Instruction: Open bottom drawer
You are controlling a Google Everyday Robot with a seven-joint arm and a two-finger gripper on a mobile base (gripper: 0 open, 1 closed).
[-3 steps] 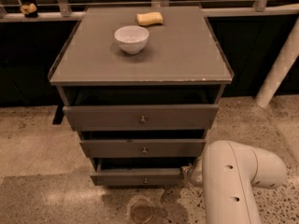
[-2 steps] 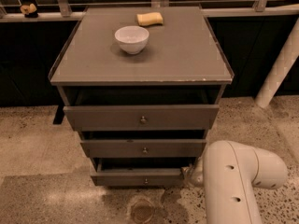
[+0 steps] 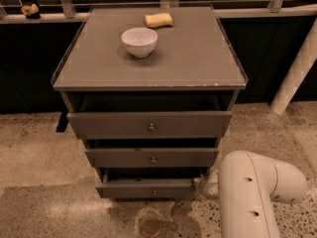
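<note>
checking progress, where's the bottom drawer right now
In the camera view, the bottom drawer is lowest in the stack, under the middle drawer, near the floor. The tool is at its right end, beside the white arm.

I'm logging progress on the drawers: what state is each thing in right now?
bottom drawer: partly out, dark gap above its front
middle drawer: partly out
top drawer: partly out
bowl: upright on the cabinet, looks empty
sponge: flat on the cabinet, behind the bowl
gripper: low, at the bottom drawer's right end
</note>
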